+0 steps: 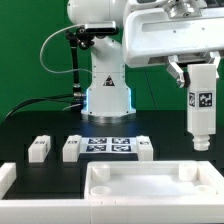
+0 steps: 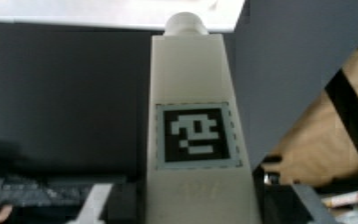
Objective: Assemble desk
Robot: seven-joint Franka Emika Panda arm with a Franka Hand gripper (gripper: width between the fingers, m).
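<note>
1. Hand (image 1: 199, 72) high at the exterior view's right, pinching upper end of one leg (image 1: 200, 125); upright, tag (image 1: 201, 100) outward, clear of black desk (image 1: 168, 138).
2. Three loose legs (image 1: 38, 148) lying beside marker board (image 1: 108, 146).
3. Panel (image 1: 150, 186) flat in foreground.

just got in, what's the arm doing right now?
The gripper holds one leg upright, lifted off the table at the exterior view's right, near the panel's far edge. The panel lies flat in front, with no legs fitted that I can see. Other legs sit loose on the table beside the marker board.
</note>
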